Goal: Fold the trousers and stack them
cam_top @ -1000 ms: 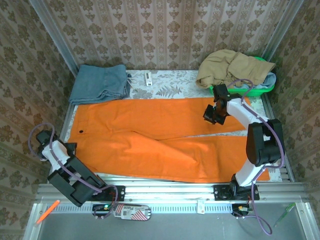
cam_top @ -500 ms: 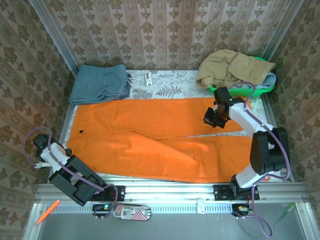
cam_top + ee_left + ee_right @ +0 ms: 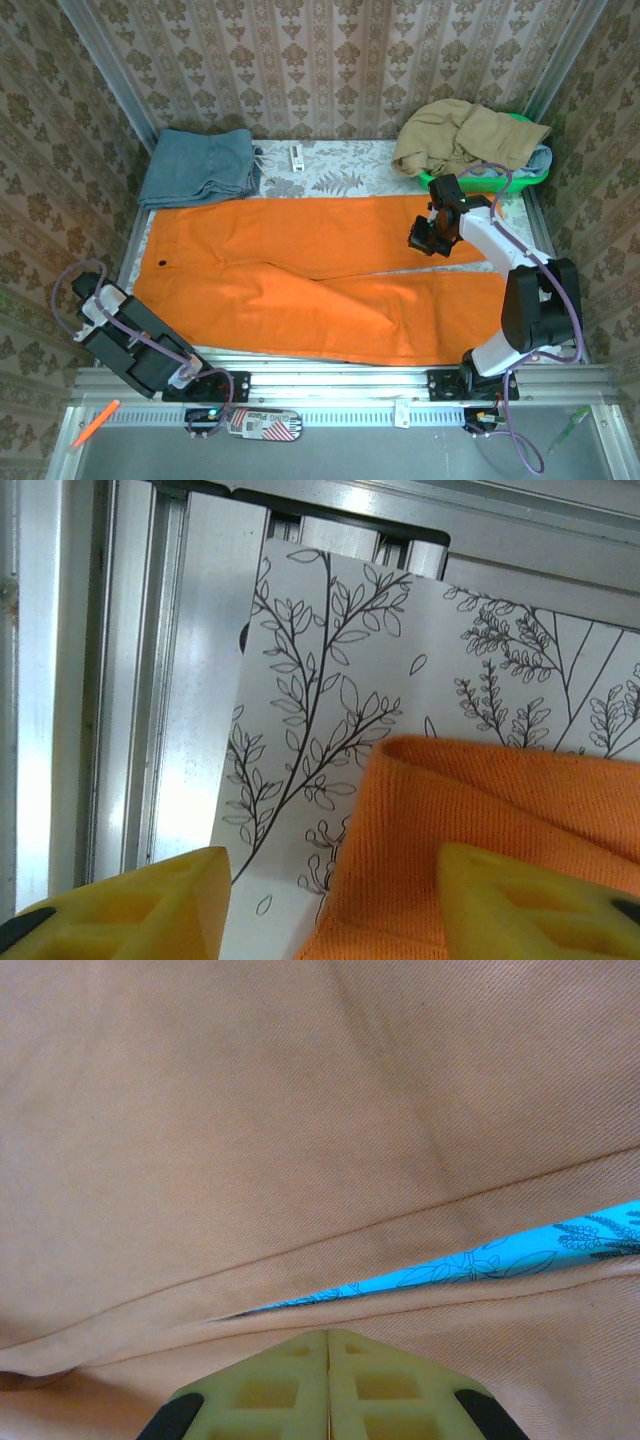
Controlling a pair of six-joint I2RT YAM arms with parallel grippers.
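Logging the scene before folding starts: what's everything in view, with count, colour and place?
trousers: 1, orange, spread flat, centre
blue garment: 1, blue-grey, far left
tan garment: 1, tan, in the basket
basket: 1, green, far right
small item: 1, white, far middle
cover: 1, leaf-printed white, under the trousers
pen: 1, orange, near left
left tool: 1, yellow, open at the trousers' near-left corner
right tool: 1, yellow, shut, over the trousers, right side

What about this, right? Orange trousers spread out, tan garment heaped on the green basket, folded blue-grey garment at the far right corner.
Wrong corner: the top external view shows the folded blue-grey garment at the far left. The orange trousers are spread out, and the tan garment is heaped on the green basket.
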